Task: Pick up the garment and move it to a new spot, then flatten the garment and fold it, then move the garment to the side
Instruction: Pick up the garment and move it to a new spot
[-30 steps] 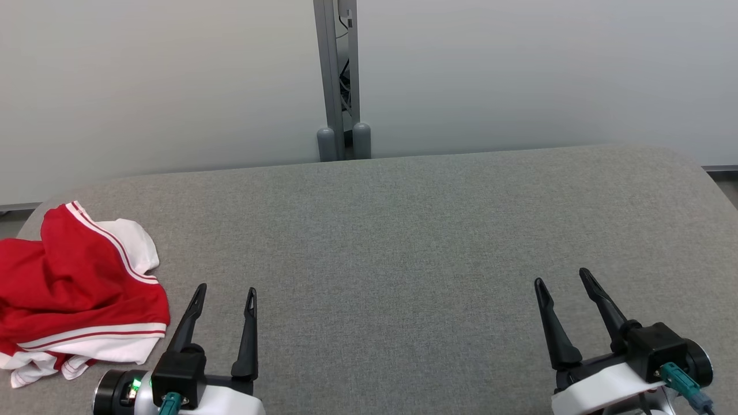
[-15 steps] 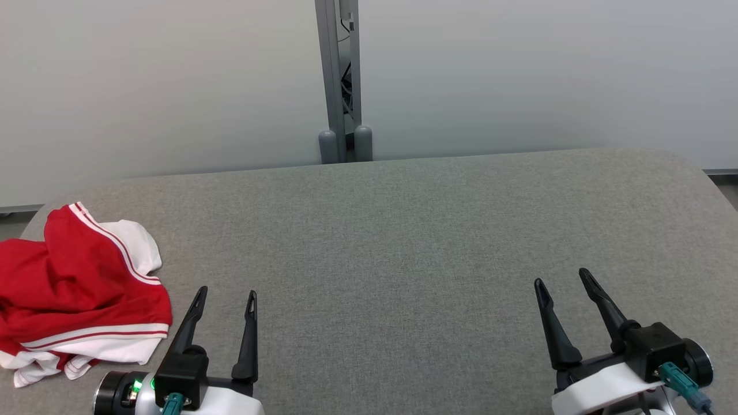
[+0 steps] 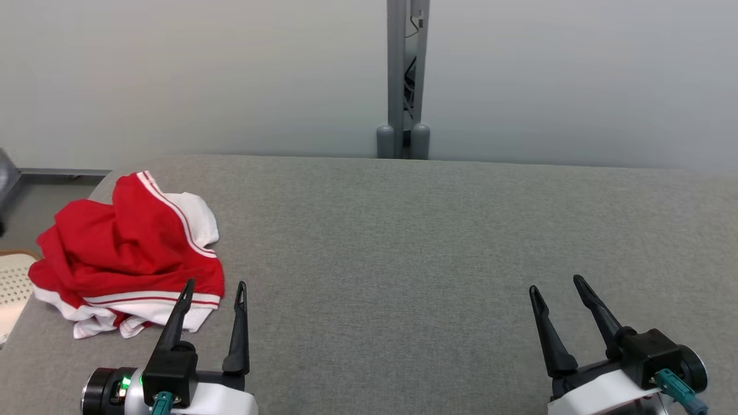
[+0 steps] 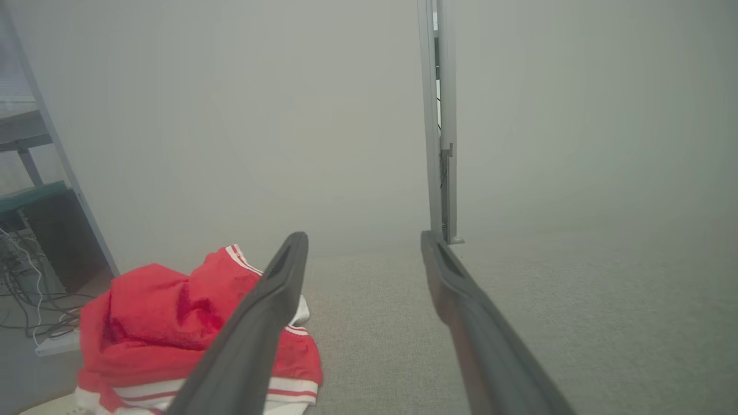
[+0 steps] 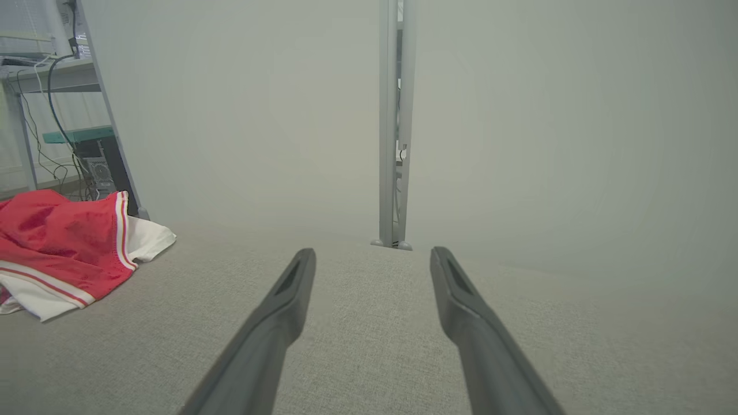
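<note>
The garment (image 3: pixel 130 248) is a crumpled red piece with white trim and red stripes, lying in a heap at the left end of the grey table (image 3: pixel 438 242). It also appears as the red garment (image 4: pixel 173 317) and the garment (image 5: pixel 57 248) in the wrist views. My left gripper (image 3: pixel 214 286) is open just right of and in front of the heap, its left finger crossing the white hem in the head view, nothing between the fingers. My right gripper (image 3: pixel 554 284) stands open and empty far to the right, above bare fabric.
A grey upright post (image 3: pixel 406 80) with two round feet stands behind the table against a pale wall. Left of the table there is floor, a perforated white object (image 3: pixel 11 282), a shelf frame (image 5: pixel 98 86) and cables (image 4: pixel 34 311).
The head camera has turned left, so the whole picture shifted right and the garment's full heap and the table's left edge came into view. Both grippers stay open.
</note>
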Available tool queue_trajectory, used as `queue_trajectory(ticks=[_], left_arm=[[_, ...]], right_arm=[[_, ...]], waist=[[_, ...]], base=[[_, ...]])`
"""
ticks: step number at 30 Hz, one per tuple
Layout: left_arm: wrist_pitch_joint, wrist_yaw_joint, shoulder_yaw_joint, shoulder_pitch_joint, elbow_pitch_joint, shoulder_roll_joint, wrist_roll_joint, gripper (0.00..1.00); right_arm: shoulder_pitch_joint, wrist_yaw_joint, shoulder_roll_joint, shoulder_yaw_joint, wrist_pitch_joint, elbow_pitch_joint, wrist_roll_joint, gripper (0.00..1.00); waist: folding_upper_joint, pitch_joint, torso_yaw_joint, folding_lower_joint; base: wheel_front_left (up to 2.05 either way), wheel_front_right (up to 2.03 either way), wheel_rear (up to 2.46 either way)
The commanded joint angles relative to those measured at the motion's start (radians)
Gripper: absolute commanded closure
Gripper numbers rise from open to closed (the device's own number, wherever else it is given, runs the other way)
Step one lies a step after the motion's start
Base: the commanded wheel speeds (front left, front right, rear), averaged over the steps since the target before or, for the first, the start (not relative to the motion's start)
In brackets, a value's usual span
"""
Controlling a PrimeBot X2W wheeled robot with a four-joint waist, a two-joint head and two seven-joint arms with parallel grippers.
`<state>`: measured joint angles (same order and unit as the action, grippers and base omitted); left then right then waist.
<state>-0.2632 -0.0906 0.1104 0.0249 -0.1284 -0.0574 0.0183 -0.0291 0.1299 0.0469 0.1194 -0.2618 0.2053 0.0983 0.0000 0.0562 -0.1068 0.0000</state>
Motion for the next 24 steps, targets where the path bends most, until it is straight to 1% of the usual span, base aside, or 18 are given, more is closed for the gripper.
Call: queue_trajectory(ticks=[1,2,7,13,18,19,24], left_arm=[[-0.002,-0.006,-0.006,0.008,0.005,-0.006,0.001,0.0],[-0.002,-0.007,-0.012,0.009,0.013,-0.005,0.005,0.0],[-0.002,-0.009,-0.025,0.03,0.023,-0.002,0.021,0.0],[-0.002,-0.012,-0.044,0.03,0.029,0.001,0.037,0.0],[-0.002,-0.009,-0.059,0.032,0.031,0.003,0.047,0.0],[-0.002,-0.009,-0.059,0.032,0.031,0.003,0.047,0.0],[-0.002,-0.005,-0.065,0.036,0.034,0.004,0.053,0.0]], right_arm=[[0.007,0.001,0.007,0.002,-0.005,-0.006,0.009,0.0],[0.009,0.001,0.006,0.01,-0.005,-0.007,0.012,0.0],[0.011,0.001,0.006,0.033,-0.004,-0.005,0.024,0.0],[0.015,0.001,0.007,0.033,-0.003,-0.012,0.034,0.0],[0.022,0.001,0.006,0.035,-0.003,-0.014,0.038,0.0],[0.022,0.001,0.006,0.035,-0.003,-0.014,0.038,0.0],[0.023,0.001,0.006,0.043,-0.003,-0.016,0.047,0.0]], waist=[[0.0,-0.003,-0.038,0.0],[0.0,-0.005,-0.066,0.0],[0.0,-0.006,-0.132,0.0],[0.0,-0.006,-0.206,0.0],[0.0,0.0,-0.264,0.0],[0.0,0.0,-0.264,0.0],[0.0,0.007,-0.314,0.0]], base=[[0.0,0.0,0.0],[0.0,0.0,0.0],[0.0,0.0,0.0],[0.0,0.0,0.0],[0.0,0.0,0.0],[0.0,0.0,0.0],[0.0,0.0,0.0]])
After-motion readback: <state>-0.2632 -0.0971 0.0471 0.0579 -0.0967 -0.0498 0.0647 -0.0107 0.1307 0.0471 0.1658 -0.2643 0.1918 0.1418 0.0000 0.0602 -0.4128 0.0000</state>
